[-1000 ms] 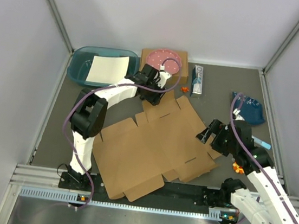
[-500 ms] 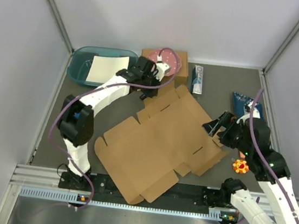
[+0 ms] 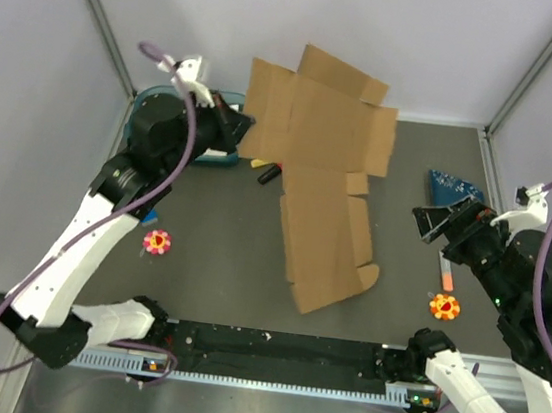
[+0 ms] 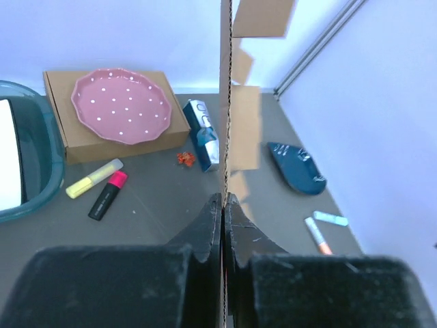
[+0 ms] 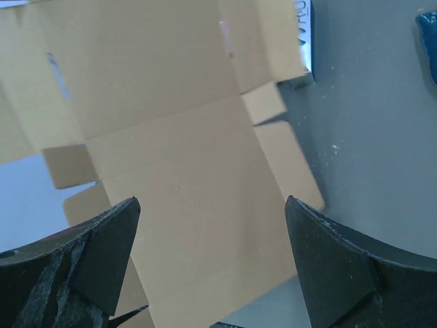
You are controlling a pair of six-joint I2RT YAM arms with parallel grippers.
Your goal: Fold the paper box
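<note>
Left wrist: paper box [image 4: 246, 126] edge tight within left claw [image 4: 223, 205]; right claw [image 5: 212, 205] agape.

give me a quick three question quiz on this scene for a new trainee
1. True or false: the left gripper is shut on an edge of the large, plain brown corrugated cardboard paper box.
2. The right gripper is: A) shut on the paper box, B) open and holding nothing, C) out of every view.
3. In the left wrist view, what rests on the small brown cardboard box?

Key: 1 true; 2 B; 3 the round pink dotted plate.
</note>
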